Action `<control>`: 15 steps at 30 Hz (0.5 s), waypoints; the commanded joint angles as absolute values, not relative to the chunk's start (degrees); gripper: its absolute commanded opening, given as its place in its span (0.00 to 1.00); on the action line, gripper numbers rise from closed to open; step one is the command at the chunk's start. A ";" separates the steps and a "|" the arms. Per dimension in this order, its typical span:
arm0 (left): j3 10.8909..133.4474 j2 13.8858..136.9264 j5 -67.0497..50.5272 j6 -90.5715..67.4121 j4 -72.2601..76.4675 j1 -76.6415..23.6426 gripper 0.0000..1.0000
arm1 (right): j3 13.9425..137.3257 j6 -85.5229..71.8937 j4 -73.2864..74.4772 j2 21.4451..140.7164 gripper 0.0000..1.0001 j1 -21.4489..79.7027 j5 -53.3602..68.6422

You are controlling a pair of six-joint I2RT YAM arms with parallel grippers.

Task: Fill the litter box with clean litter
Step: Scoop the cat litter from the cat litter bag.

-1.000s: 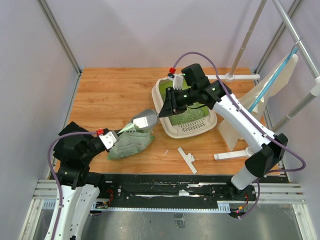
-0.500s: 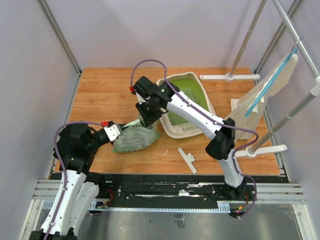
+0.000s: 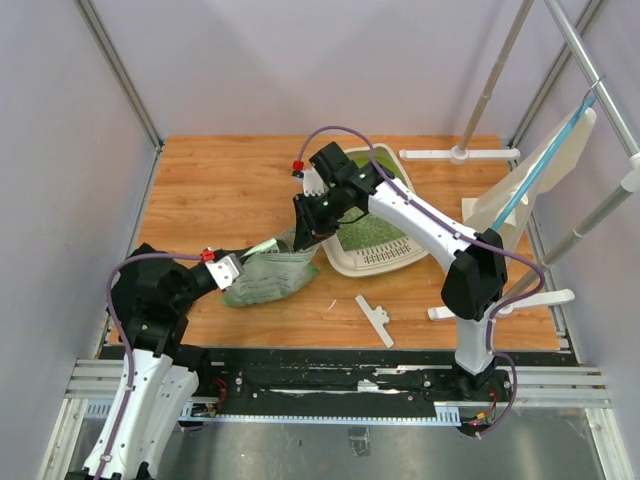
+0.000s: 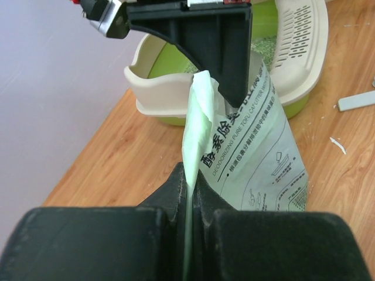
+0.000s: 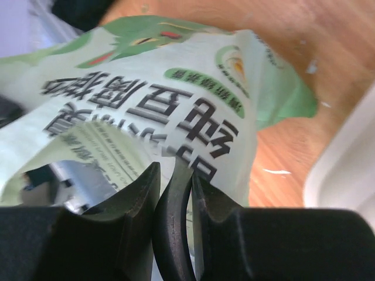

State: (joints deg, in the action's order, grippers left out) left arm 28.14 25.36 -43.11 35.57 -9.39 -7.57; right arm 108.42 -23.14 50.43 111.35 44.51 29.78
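Between the closed jaws of my left gripper [image 4: 190,196] sits the thin folded edge of the litter bag [image 4: 258,164], pinched tight and held up so the mouth gapes. Just beyond, my right gripper [image 5: 174,175] clamps the scoop [image 5: 76,178] by its handle, jaws narrowed onto it, with the metal bowl down inside the bag's mouth. To scoop well, I judge the left pinch must hold firm and high while the right digs deep. The right should then level the bowl before lifting, so no granules spill on the table [image 3: 230,180]. Past the bag, close beside it, stands the litter box [image 4: 146,88]. A thin patch of clean litter [image 3: 372,232] lies on its green floor, and I judge much more is needed.
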 commanded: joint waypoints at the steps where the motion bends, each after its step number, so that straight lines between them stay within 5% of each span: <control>1: 28.60 26.14 -44.56 35.76 -1.60 -7.57 0.01 | 103.78 -32.20 35.04 106.55 0.01 42.20 50.19; 15: 29.32 25.58 -42.94 35.79 -0.79 -7.62 0.01 | 85.79 -47.02 14.02 97.27 0.01 33.93 59.03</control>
State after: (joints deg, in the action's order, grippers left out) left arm 28.14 27.16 -42.78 35.57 -7.73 -7.57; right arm 88.47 -40.45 25.28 103.13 36.62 52.60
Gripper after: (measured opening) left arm 0.039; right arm 0.255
